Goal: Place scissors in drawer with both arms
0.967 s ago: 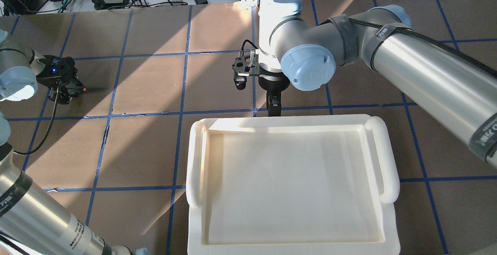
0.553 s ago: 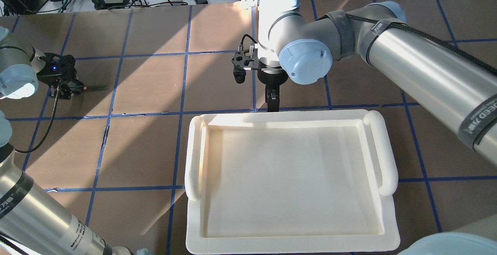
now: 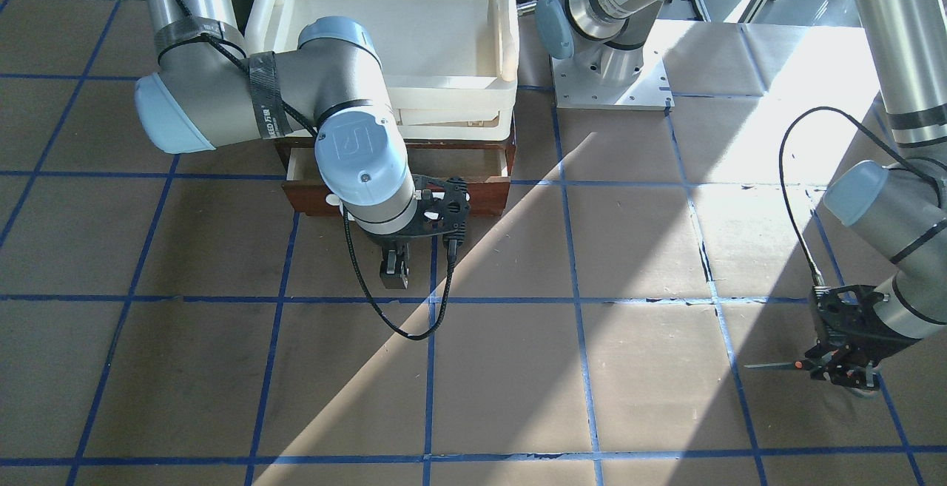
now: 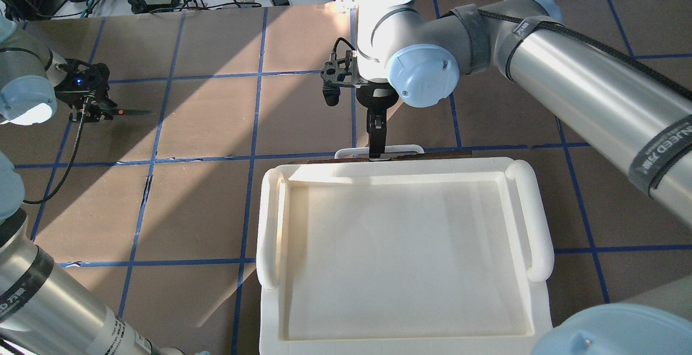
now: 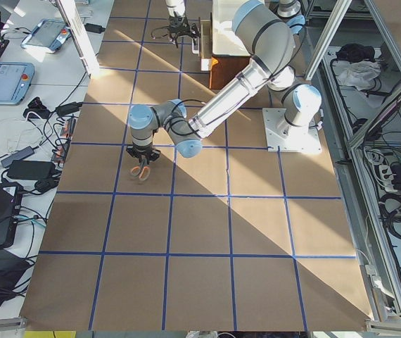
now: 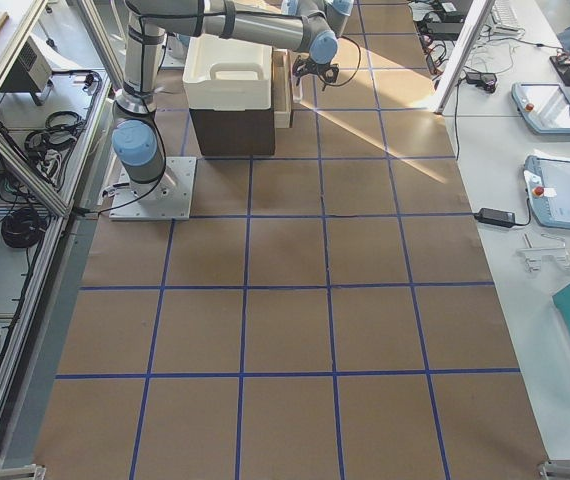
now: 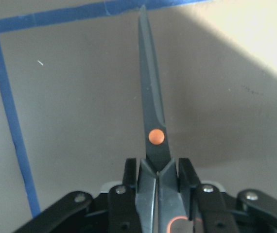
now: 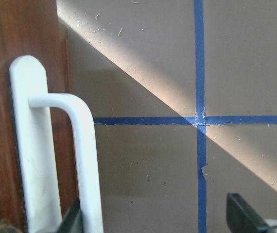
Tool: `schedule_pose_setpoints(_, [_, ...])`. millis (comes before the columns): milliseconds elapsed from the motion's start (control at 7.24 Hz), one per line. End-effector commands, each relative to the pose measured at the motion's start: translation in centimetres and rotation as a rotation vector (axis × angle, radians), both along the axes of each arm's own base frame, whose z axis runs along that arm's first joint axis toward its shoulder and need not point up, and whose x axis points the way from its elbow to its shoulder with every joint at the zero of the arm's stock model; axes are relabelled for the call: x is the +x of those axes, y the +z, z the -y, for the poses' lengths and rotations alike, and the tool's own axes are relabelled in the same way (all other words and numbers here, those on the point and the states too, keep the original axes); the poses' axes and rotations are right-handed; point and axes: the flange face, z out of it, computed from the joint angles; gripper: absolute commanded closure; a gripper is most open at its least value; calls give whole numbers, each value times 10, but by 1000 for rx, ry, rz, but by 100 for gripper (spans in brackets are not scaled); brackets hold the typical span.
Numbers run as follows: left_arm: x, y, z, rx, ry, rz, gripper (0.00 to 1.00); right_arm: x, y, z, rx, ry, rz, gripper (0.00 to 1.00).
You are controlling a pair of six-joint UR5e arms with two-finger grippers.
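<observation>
Shows the task roughly midway. Finds the scissors [image 7: 152, 116] clamped at the handles between the closed fingers of the left gripper [image 3: 832, 369], blades pointing sideways, close to the table and well apart from the drawer [image 3: 484, 196]. Puts the right gripper [image 4: 377, 147] at the white handle [image 8: 85, 145], fingers apart, bar just beside one finger, drawer part open (pale inside showing under the cream tray [image 4: 530, 214]). Leaves, by judgement, a wider pull, the carry across and the release inside

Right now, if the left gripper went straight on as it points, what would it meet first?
Probably the bare table: the scissors held in the left gripper would touch about flat; depth unclear.
</observation>
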Motion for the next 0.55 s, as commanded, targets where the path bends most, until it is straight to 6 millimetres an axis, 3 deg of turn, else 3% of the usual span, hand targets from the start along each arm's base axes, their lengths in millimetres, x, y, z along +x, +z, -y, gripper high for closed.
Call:
schedule_pose_setpoints(0, [-7,12,0,0,-8,13,100,-1,3,5,-10,4,4,0])
schedule_pose_setpoints(415, [-52,46,-6,41,12,-75,100,-9,-4,24,-29,7,13,0])
